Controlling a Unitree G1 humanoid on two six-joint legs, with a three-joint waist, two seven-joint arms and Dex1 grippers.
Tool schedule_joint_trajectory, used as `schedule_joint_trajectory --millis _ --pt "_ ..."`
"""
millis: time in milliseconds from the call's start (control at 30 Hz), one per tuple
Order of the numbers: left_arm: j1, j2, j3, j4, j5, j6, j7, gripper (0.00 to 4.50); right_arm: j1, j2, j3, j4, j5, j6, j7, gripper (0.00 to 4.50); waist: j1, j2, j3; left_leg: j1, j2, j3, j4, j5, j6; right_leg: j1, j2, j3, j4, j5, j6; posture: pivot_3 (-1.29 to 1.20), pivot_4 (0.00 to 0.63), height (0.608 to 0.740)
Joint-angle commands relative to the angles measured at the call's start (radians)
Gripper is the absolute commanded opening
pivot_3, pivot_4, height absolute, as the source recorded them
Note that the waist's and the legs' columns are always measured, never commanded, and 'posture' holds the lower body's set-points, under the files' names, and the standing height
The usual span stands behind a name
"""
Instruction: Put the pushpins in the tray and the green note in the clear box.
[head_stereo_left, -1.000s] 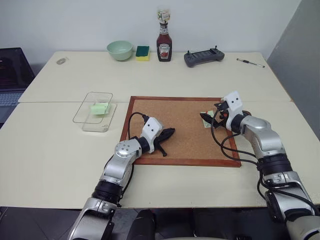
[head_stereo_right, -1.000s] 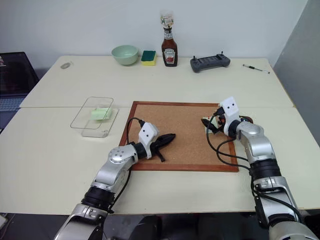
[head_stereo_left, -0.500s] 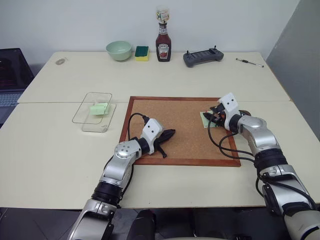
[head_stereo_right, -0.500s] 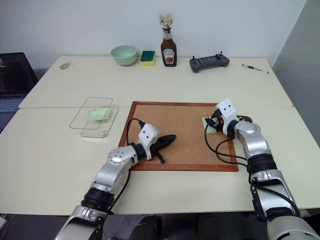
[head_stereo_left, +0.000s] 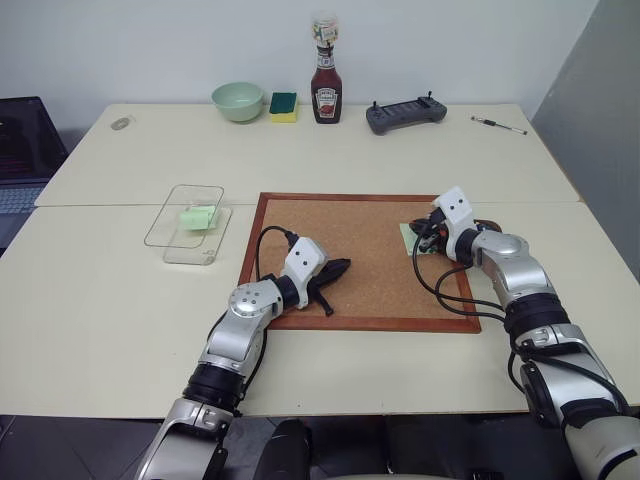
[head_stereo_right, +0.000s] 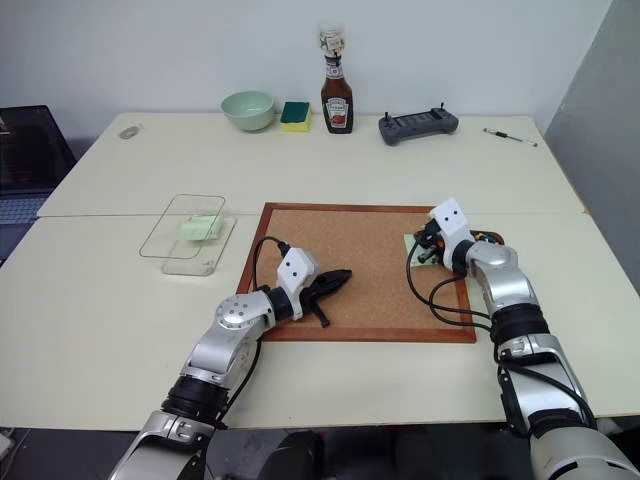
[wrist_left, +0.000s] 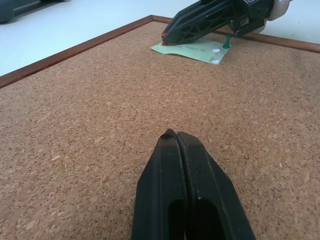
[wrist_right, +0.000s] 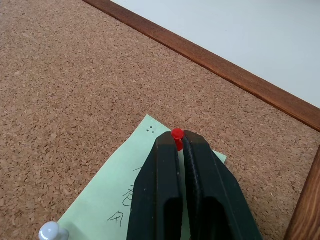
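Now the right gripper (wrist_right: 178, 145) is clamped where a second ago its fingers stood wide apart over the green note (wrist_right: 112, 207); in that time they have come together on the red pushpin (wrist_right: 177, 138), whose red head shows pinched between the two tips in the right wrist view. The arm itself has barely shifted, so the change is the closing alone. That suggests the first pin is now gripped but not yet pulled: the note lies flat on the corkboard (head_stereo_left: 360, 255) near its far right corner, and the pin looks seated in it.

Other pins remain in the note: a white-headed one (wrist_right: 52, 232) at a near corner, and in the left wrist view a green one (wrist_left: 227, 44) by the far edge. Each probably has to come out before the paper can be lifted.

The left gripper (head_stereo_left: 340, 266) rests clenched and empty, low over the middle of the corkboard, well apart from the note.

The clear box (head_stereo_left: 190, 222) sits on the tabletop (head_stereo_left: 120, 300) to the left of the board, with a thicker pale green piece (head_stereo_left: 199, 216) inside. A dark dish edge (head_stereo_right: 487, 237) peeks out behind the right wrist, likely the tray, though I cannot tell for sure.
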Motion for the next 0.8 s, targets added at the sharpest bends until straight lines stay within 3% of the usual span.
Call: schedule_joint_trajectory --millis 33,533,800 --pt "0.029 0.004 -0.019 0.008 0.014 0.016 -0.008 0.0 -0.028 -0.007 -0.035 -0.058 0.025 0.0 0.007 0.02 -0.001 0.0 0.0 0.0 0.0 0.0 0.0 0.0 0.0 0.0 0.0 0.0 0.0 0.0 0.0 0.0 0.15 0.74" --pt "0.052 0.01 -0.042 0.004 0.042 0.032 -0.004 0.0 0.026 0.003 -0.052 -0.227 0.066 0.037 0.01 0.02 -0.005 0.002 -0.001 0.0 0.0 0.0 0.0 0.0 0.0 0.0 0.0 0.0 0.0 0.0 0.0 0.0 0.15 0.74" --pt "0.065 0.013 -0.041 -0.01 0.046 0.036 -0.006 0.0 0.07 -0.106 -0.132 -0.328 0.088 0.128 -0.011 0.02 -0.005 0.003 -0.001 0.0 0.0 0.0 0.0 0.0 0.0 0.0 0.0 0.0 0.0 0.0 0.0 0.0 0.15 0.74"
